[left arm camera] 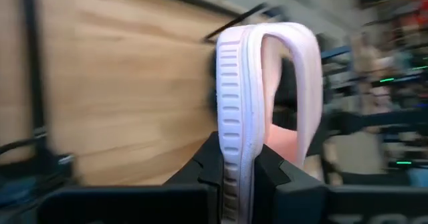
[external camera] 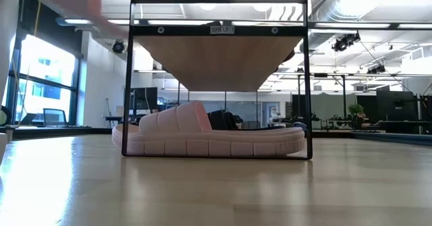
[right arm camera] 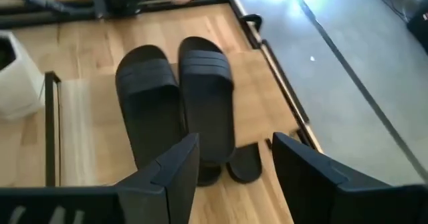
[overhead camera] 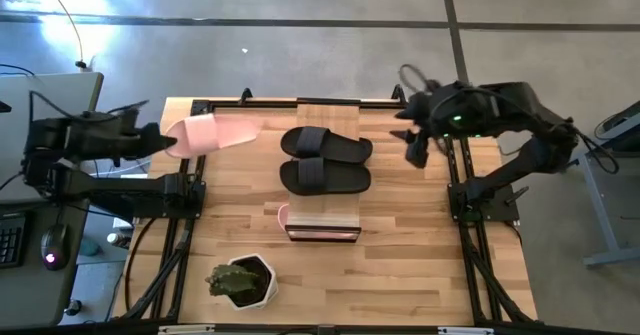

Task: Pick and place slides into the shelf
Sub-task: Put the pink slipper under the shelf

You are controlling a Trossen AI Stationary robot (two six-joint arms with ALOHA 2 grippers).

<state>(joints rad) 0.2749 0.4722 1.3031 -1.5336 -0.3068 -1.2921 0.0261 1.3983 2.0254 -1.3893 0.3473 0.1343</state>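
My left gripper (overhead camera: 160, 140) is shut on a pale pink slide (overhead camera: 212, 133), held in the air over the table's far left, left of the shelf (overhead camera: 345, 215). The slide also shows in the left wrist view (left arm camera: 234, 90) and as a blur in the low view (external camera: 74, 3). Two black slides (overhead camera: 325, 145) (overhead camera: 322, 178) lie side by side, soles down, on the shelf's plank top. A second pink slide (external camera: 209, 135) rests sole down on the lower tier. My right gripper (overhead camera: 412, 153) is open and empty, right of the shelf; its fingers (right arm camera: 177, 174) point toward the black slides (right arm camera: 200, 90). My left gripper pinches the end of the pink slide's sole (left arm camera: 231, 150) between its two fingers (left arm camera: 207, 164). The fingers come at a slant from the table's left and lie along the slide. The slide is lifted clear and sticks out from the gripper toward the shelf, its strap (left arm camera: 304, 70) arching to one side.
A green plant in a white pot (overhead camera: 240, 280) stands near the table's front edge, left of the shelf. Another black slide (right arm camera: 244, 160) shows below the plank's edge in the right wrist view. Black frame rails (overhead camera: 180, 190) run along both table sides.
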